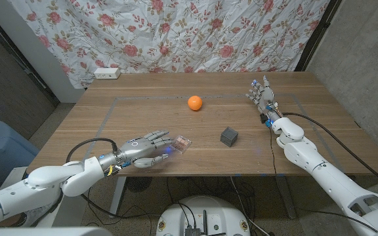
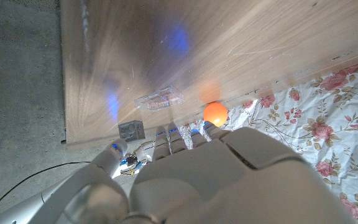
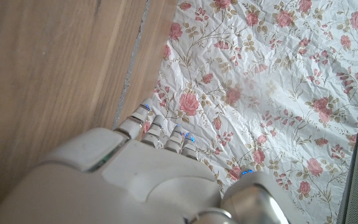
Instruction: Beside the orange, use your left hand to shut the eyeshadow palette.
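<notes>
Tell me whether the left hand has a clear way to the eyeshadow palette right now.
Probably yes. The left hand sits just short of the eyeshadow palette, fingers reaching toward it, with nothing between them. The grey cube and the orange stand off to the side.
</notes>
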Robot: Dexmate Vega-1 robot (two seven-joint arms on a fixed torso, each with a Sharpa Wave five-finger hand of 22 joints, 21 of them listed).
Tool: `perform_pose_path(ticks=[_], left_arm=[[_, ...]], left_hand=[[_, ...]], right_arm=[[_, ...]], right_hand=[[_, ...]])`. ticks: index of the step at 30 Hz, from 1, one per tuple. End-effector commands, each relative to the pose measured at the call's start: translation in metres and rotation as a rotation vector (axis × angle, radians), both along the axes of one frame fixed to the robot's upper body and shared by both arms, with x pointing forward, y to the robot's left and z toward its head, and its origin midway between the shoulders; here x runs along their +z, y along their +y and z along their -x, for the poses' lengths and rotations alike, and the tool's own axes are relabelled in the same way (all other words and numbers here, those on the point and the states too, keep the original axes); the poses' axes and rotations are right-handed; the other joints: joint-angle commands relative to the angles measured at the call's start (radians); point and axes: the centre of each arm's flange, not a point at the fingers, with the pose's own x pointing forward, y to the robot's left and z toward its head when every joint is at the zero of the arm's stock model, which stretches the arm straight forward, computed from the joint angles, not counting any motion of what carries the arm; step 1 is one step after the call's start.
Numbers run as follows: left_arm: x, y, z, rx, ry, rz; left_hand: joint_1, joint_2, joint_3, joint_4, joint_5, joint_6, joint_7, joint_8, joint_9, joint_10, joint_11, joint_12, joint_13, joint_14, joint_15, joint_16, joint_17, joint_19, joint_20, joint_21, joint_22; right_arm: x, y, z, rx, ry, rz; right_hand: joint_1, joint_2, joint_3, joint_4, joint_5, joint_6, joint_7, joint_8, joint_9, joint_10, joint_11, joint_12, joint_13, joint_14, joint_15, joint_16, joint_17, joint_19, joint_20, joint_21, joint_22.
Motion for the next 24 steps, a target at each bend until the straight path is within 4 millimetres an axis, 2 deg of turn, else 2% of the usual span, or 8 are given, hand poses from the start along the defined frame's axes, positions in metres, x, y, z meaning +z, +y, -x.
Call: perform_pose_path(ticks=[1, 24], left_arm=[[-0.005, -0.004, -0.01, 0.007, 0.0, -0.024], [-0.008, -0.013, -0.022, -0.002, 0.032, -0.06]], left_hand=[[-0.008, 0.127, -0.008, -0.001, 0.007, -0.006, 0.003, 0.004, 0.002, -0.005, 0.003, 0.005, 0.002, -0.02, -0.007, 0.007, 0.005, -0.155, -0.01, 0.006, 0.004], [-0.012, 0.12, -0.033, 0.0, 0.007, 0.008, 0.012, 0.015, 0.002, 0.007, -0.001, 0.015, 0.002, -0.029, -0.004, 0.012, 0.005, -0.17, -0.011, 0.01, 0.006]], right_arm=[[0.0, 0.0, 0.0, -0.004, 0.0, -0.003], [0.0, 0.0, 0.0, -0.004, 0.0, -0.003]], right_hand=[[0.0, 0.099, -0.001, 0.004, 0.002, 0.001, -0.009, 0.005, 0.005, -0.001, -0.006, 0.005, 0.002, -0.002, -0.115, 0.003, 0.002, 0.006, -0.002, 0.007, 0.003], [-0.001, 0.099, -0.001, 0.004, 0.002, 0.001, -0.01, 0.005, 0.005, -0.001, -0.005, 0.006, 0.002, -0.002, -0.115, 0.003, 0.002, 0.006, -0.002, 0.007, 0.003]])
